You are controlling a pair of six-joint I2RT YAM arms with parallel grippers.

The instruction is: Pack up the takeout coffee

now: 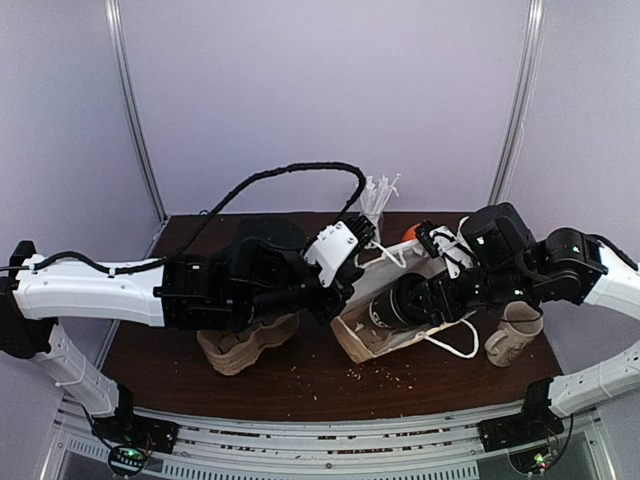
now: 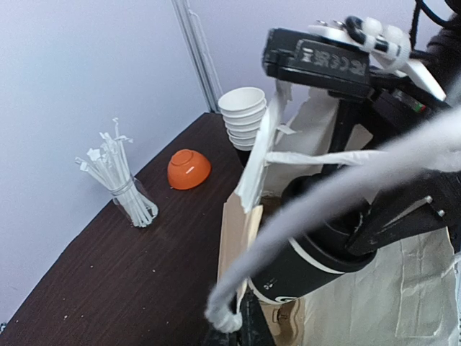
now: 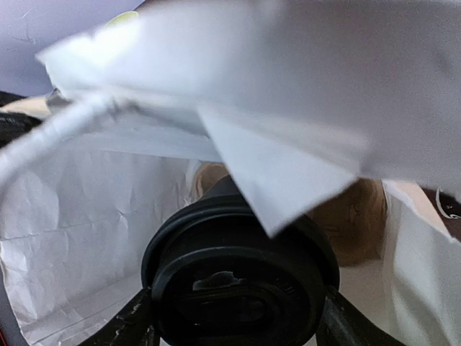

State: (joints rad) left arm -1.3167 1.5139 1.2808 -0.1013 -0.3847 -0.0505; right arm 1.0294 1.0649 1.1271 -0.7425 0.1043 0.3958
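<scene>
Right hand point(image 1: 414, 300) is clamping the coffee cup point(image 1: 386, 310) inside the bag point(image 1: 366, 346), left hand point(image 1: 342, 298) pinching bag open; release next.

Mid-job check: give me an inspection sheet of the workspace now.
Surface: dark table, crumbs near front.
Job's things: cup held tilted in the open mouth of the bag.
Clutter: straws, orange bowl, stacked white cups, mug, cardboard carrier.
Grippers: left gripper shut on the bag's rim; right gripper shut on cup.
Cables: black cable looping over left arm.
Surroundings: pale walls, metal posts.
</scene>
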